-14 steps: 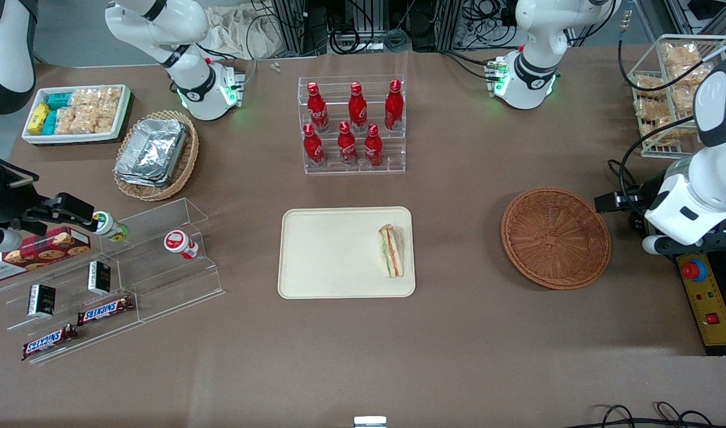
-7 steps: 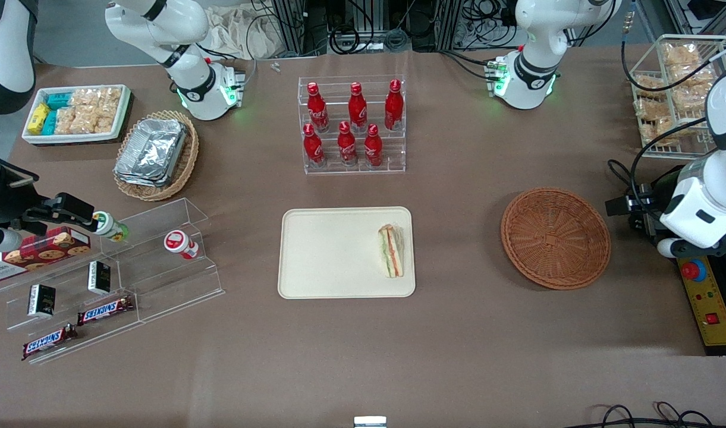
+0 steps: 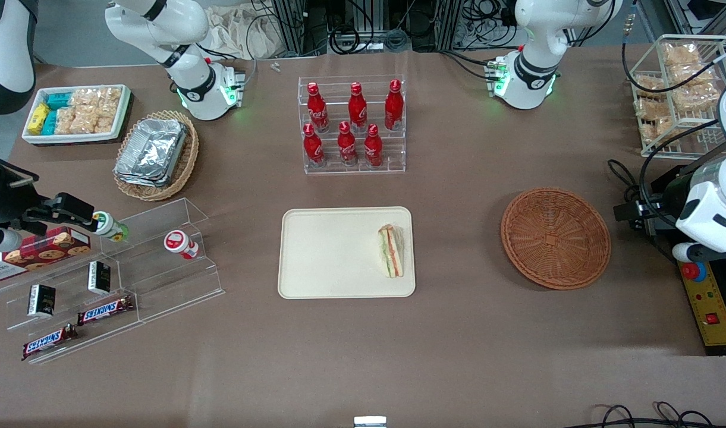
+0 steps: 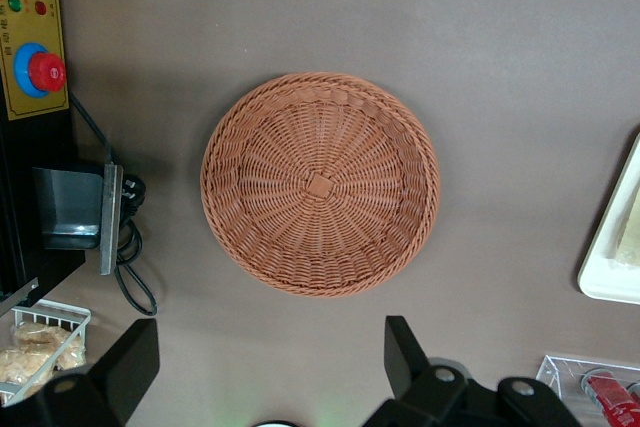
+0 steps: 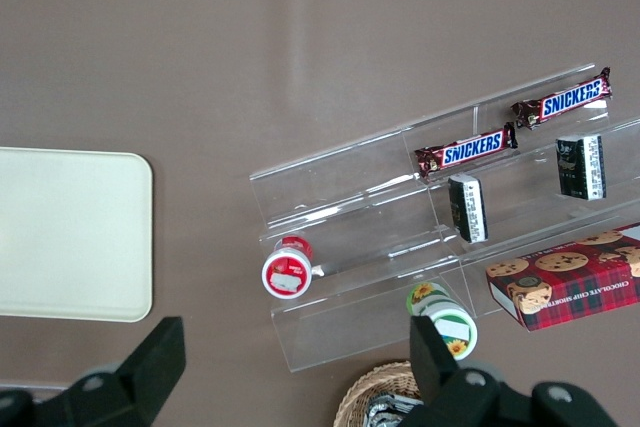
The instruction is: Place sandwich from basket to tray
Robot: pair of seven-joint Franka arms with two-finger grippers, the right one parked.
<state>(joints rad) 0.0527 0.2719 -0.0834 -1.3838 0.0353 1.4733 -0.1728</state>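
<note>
since a second ago the left arm has drawn away from the round orange-brown wicker basket (image 3: 556, 238) toward the working arm's end of the brown table (image 3: 458, 345). its gripper (image 4: 270, 367), fingers spread wide and holding nothing, hangs above the table beside the basket. the small triangular white-bread sandwich (image 3: 390, 250) lies on the flat cream-beige rectangular tray (image 3: 333, 255), at the tray's 3 o'clock edge.

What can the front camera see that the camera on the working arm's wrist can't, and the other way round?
Only the front view shows the whole sandwich lying on the tray, plus all the red bottles. Both views show the gripper, open and holding nothing, above the table beside the basket. Both show the basket with nothing in it, part of the tray, and the red stop button.
</note>
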